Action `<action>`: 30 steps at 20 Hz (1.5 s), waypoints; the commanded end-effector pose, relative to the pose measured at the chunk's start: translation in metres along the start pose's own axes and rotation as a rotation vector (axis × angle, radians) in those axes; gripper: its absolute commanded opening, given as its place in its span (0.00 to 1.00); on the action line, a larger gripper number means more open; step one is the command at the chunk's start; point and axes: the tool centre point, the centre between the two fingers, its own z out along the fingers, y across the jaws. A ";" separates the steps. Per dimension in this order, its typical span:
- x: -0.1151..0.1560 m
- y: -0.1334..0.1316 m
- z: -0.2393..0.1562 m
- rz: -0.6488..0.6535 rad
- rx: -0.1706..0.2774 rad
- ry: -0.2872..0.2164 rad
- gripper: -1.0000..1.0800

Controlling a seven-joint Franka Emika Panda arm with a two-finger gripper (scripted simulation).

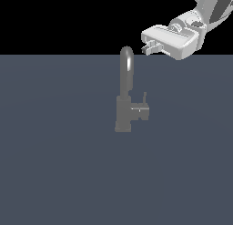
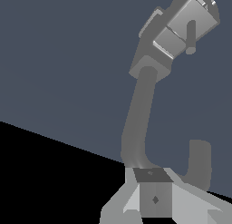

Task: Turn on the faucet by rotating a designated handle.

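The grey faucet [image 1: 124,111] stands on the dark floor, its tall arched spout [image 1: 127,60] rising from a blocky body. The handle [image 1: 140,111], a short dark stub, sticks out toward the exterior view's right and carries a thin upright pin [image 1: 144,98]. My gripper [image 1: 149,48] hangs above and to the right of the spout's arch, well above the handle and touching nothing. Its fingers look pressed together and hold nothing. In the wrist view the gripper [image 2: 153,175] sits close over the spout [image 2: 137,123], with the handle [image 2: 188,21] farther off.
A flat dark blue-grey floor [image 1: 54,165] surrounds the faucet, with a black background behind it. The white arm [image 1: 207,10] enters from the exterior view's upper right.
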 end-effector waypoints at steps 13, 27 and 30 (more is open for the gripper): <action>0.116 0.022 0.035 0.295 0.292 -0.296 0.00; 0.144 0.031 0.055 0.378 0.374 -0.379 0.00; 0.141 0.035 0.056 0.378 0.373 -0.378 0.00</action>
